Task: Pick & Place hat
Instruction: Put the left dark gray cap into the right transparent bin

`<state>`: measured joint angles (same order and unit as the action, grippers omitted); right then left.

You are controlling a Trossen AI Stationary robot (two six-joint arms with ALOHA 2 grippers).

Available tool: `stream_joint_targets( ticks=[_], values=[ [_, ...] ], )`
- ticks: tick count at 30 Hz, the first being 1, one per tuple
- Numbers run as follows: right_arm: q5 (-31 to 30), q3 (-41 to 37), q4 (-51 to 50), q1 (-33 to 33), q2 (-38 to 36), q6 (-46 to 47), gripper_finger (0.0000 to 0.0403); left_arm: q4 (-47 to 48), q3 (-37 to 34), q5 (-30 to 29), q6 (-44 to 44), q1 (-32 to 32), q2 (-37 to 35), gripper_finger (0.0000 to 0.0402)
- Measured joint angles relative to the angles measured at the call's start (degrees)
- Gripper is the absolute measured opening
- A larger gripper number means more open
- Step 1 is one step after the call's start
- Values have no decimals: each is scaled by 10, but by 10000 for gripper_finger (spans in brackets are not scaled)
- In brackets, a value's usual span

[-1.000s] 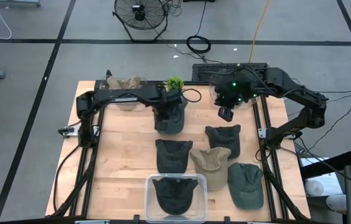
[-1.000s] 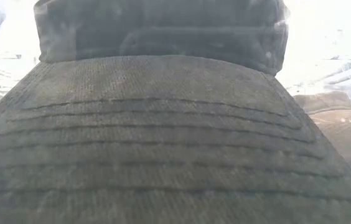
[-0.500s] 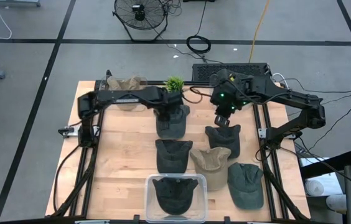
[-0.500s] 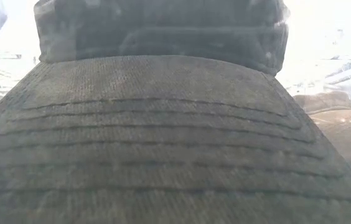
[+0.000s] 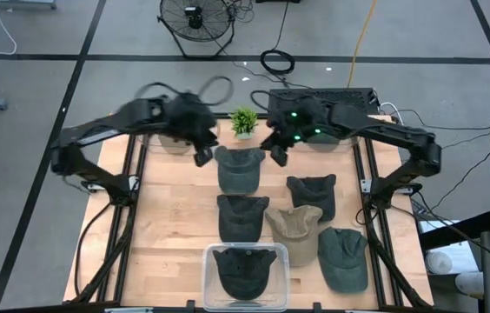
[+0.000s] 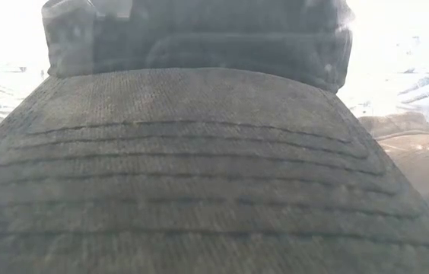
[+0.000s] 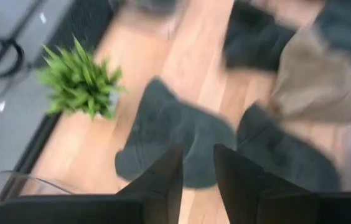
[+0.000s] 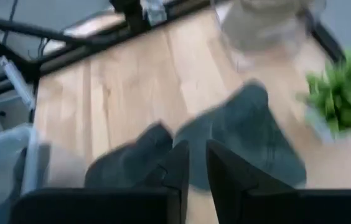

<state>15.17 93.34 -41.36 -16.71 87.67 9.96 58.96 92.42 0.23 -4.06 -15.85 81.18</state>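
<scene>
Your left gripper (image 5: 201,156) hovers just left of the dark hat (image 5: 238,168) lying near the small plant (image 5: 244,120), its fingers (image 7: 163,180) a narrow gap apart, holding nothing. Your right gripper (image 5: 277,156) hangs just right of that hat, fingers (image 8: 228,174) likewise slightly parted and empty. Nearer you, another hat sits in the clear bin (image 5: 212,254).

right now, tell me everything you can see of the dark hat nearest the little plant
The dark green hat is a soft fabric cap lying flat on the wooden table, just in front of the small plant, heading the middle column of hats. The left tool and right tool flank it, neither gripping it.
</scene>
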Motion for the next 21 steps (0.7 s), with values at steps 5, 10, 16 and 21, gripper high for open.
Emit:
stream_joint_targets(
  ticks=[5,10,16,21],
  values=[
    [1,2,63,-1,57,-49,78,-33,0,-16,-48,15,-65,71],
    [1,0,110,-1,127,-65,125,-36,-1,-18,-91,31,-96,57],
    [1,0,133,5,198,-84,155,-35,-1,-19,-148,66,-104,51],
    [-4,0,127,11,241,-100,157,-12,-1,-18,-192,107,-104,51]
  ],
)
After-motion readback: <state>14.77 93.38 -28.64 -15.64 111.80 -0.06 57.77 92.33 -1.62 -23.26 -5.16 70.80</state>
